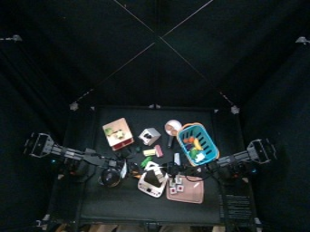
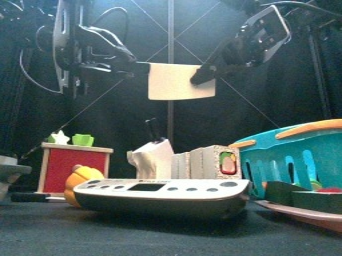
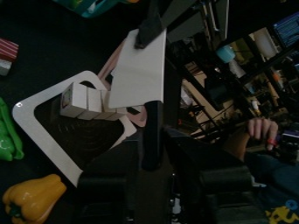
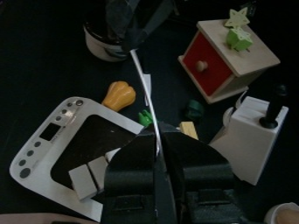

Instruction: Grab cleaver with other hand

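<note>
Black curtains back the raised cleaver (image 2: 179, 81), pinched by both the left gripper (image 3: 149, 118) and right gripper (image 4: 156, 144); uneven release could drop it onto the scale (image 2: 160, 196).

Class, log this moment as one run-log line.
stage: handover | cleaver: lifted over table | left claw: on handle | right claw: on blade

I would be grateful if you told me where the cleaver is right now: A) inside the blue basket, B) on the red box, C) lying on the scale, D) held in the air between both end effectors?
D: in the front view the cleaver hangs above the table things, the left end effector at one end and the right end effector at the other.
</note>
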Robot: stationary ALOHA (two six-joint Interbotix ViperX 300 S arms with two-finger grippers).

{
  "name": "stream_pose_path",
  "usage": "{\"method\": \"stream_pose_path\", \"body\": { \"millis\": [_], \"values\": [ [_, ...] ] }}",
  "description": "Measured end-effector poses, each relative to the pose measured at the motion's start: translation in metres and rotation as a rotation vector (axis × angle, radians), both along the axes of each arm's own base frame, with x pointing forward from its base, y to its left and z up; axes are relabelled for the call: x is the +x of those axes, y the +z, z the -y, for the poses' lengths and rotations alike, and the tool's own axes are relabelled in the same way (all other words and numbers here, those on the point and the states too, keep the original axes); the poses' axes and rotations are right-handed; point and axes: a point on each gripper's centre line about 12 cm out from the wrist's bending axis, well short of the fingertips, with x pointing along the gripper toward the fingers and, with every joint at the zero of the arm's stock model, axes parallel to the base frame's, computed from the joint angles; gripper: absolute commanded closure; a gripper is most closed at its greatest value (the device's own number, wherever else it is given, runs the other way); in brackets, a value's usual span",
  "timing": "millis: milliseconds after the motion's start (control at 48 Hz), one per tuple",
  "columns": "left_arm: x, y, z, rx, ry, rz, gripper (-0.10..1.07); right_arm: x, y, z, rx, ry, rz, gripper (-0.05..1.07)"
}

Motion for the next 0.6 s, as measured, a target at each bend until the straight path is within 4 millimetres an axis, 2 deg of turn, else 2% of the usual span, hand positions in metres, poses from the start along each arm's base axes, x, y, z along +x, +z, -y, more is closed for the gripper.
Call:
{"method": "stream_pose_path", "body": {
  "millis": [167, 604],
  "values": [
    [0.0002, 0.0001, -0.0017, 0.041, -0.017, 0.007, 0.09, 0.0000, 0.0000, 0.0005, 0.001, -0.002, 0.000, 0.64],
    [-0.0012, -0.0039, -0.0056, 0.074, -0.021, -0.002, 0.08, -0.0004, -0.0007, 0.0008, 0.006, -0.007, -0.002, 0.64]
  ]
}}
